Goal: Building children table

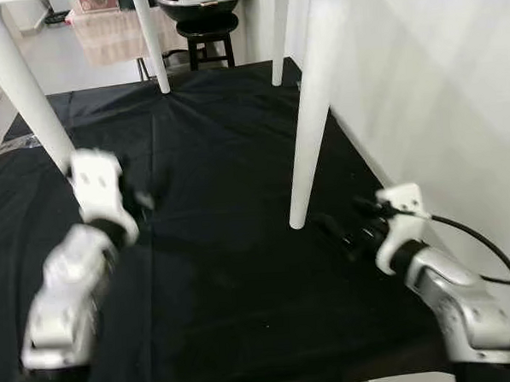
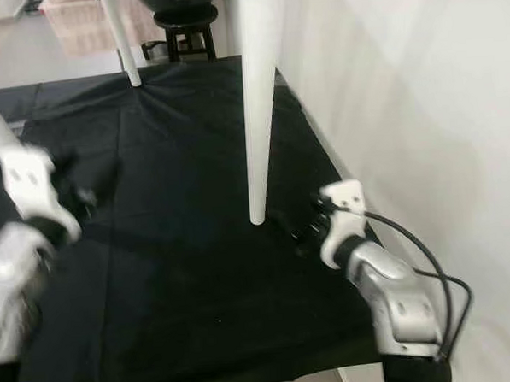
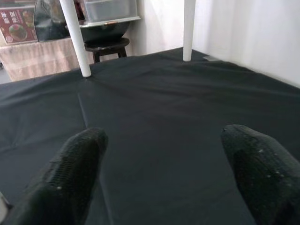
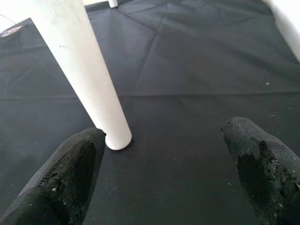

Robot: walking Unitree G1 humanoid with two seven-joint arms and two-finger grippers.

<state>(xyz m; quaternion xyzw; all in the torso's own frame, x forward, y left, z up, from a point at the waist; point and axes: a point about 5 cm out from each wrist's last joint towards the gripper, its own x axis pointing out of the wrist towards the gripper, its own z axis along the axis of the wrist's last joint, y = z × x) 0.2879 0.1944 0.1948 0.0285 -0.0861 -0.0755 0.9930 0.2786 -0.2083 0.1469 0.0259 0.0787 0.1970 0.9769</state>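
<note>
The nearest white table leg stands upright at frame centre-right, foot on the black cloth. The right claw, released, sits low just beside that foot, nearer than the left claw, also released, at left.
</note>
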